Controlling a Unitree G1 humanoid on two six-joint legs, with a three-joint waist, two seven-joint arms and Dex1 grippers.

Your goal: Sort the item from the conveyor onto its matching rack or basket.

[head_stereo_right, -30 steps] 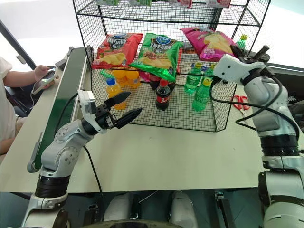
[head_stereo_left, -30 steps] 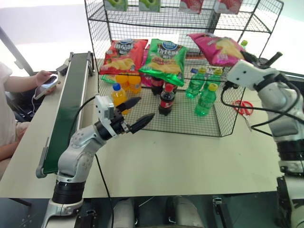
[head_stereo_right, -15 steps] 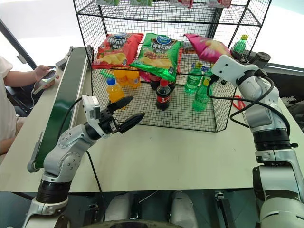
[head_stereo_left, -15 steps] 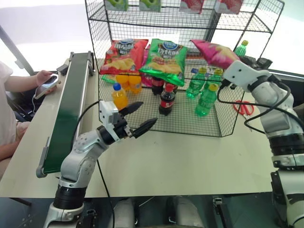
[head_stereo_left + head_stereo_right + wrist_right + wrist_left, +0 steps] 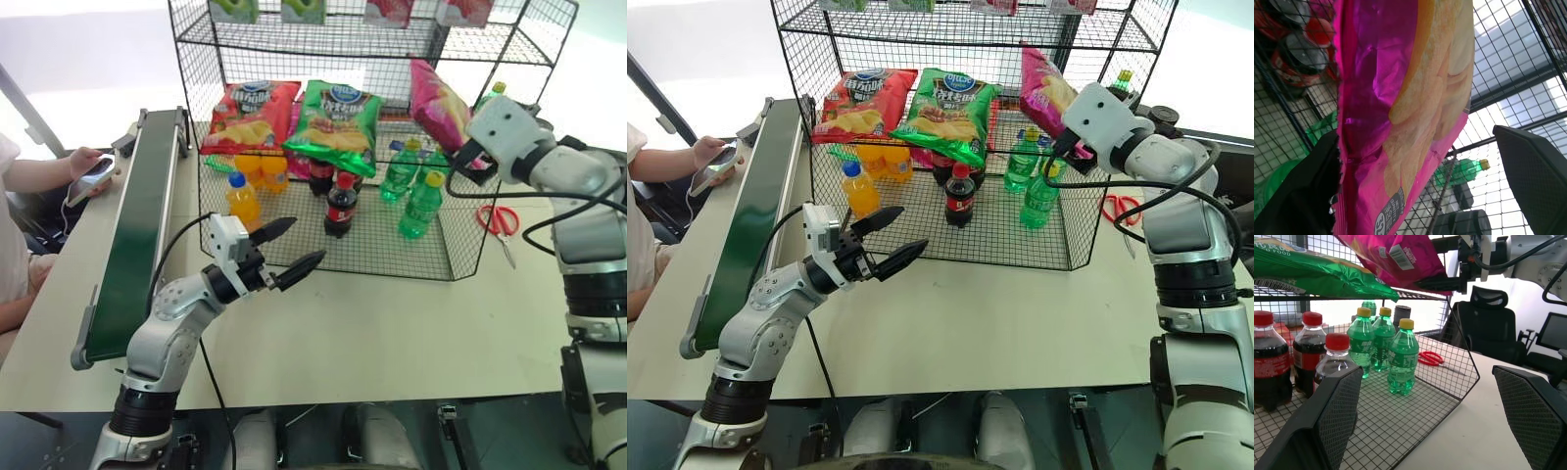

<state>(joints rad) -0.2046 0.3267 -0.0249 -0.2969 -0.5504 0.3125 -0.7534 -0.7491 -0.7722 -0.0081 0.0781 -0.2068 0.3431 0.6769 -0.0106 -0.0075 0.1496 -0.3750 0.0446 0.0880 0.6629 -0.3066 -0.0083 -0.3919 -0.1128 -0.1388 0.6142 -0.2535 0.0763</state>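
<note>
Head stereo pair looks forward and down from above the near edge of the surface (image 5: 411, 323), facing the rack (image 5: 294, 44) at mid range; both eyes share the rack, the conveyor (image 5: 137, 235) beside it, both arms. Right eye sits slightly offset, same scene. Left wrist cam low, near the surface, looks level into the rack's bottom tier past its own fingers (image 5: 1327, 416): bottles (image 5: 1403, 357) close, pink bag (image 5: 1396, 254) overhead. It shares bottles and bag with the head views. Right wrist cam is inside the rack front, very near the bag (image 5: 1400, 98), rolled sideways, looking nearly level through the mesh.
</note>
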